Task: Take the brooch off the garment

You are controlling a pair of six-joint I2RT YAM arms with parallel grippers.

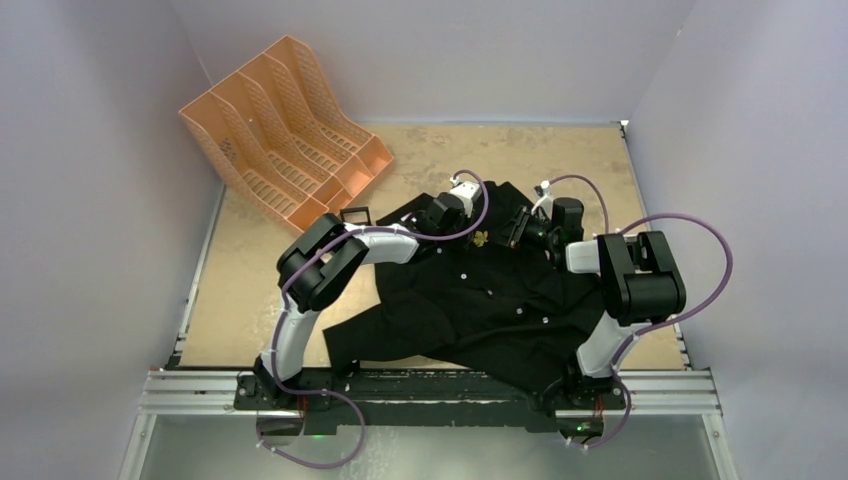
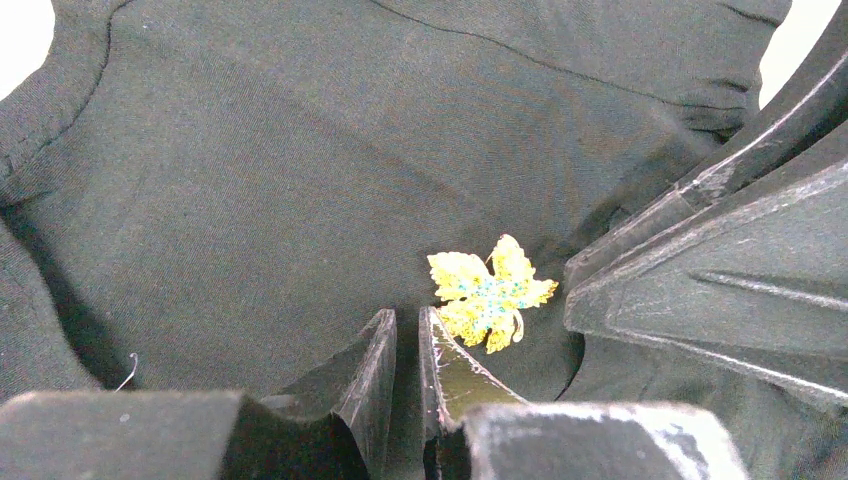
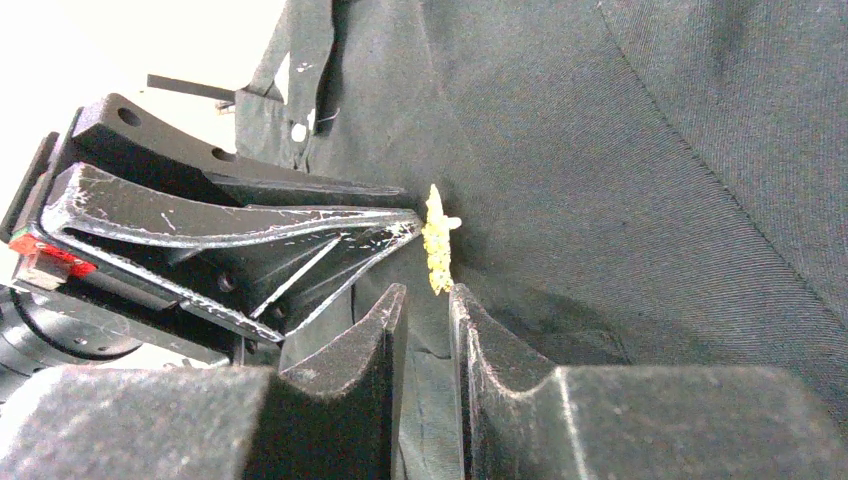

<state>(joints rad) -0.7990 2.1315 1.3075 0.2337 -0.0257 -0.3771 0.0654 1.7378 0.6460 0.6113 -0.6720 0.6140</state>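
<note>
You will find the brooch (image 2: 490,292) pinned to the upper part of the garment (image 1: 480,310), which lies spread on the worktop (image 1: 250,290). Left claw (image 2: 408,318): clenched on a pinch of black cloth just beside the brooch. Right claw (image 3: 428,292): closing on a fold of the same cloth, tips just short of the brooch's edge. The claws face each other across it. An orange file rack (image 1: 285,125) stands well apart.
</note>
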